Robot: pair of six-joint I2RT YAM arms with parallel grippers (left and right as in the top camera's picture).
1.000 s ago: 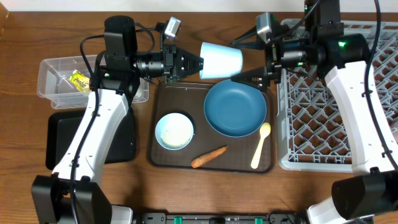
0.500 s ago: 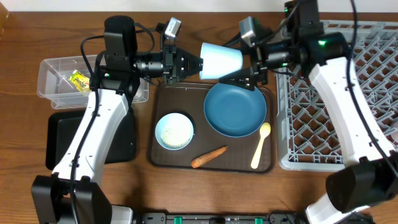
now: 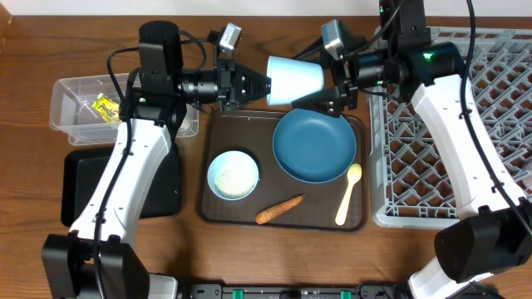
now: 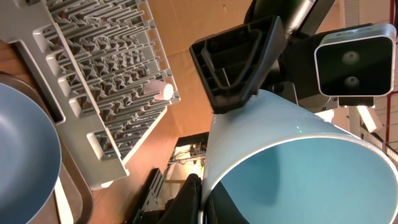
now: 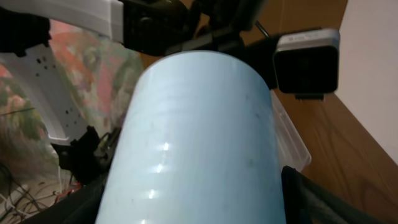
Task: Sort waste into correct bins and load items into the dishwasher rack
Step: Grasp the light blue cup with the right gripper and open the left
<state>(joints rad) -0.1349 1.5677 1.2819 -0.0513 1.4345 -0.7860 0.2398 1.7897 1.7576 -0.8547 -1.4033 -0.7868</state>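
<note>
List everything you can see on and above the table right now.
cup: one, pale blue, held on its side above the table
plate: one, dark blue, on the brown tray
bowl: one, pale blue, on the brown tray
carrot: one, orange, at the tray's front
spoon: one, cream, beside the plate
brown tray: one, centre
clear tub: one, far left
wrapper: one, yellow-green, in the tub
black tray: one, in front of the tub
rack: one, light grey, right
left gripper: grips the cup's rim
right gripper: straddles the cup's base, contact unclear
</note>
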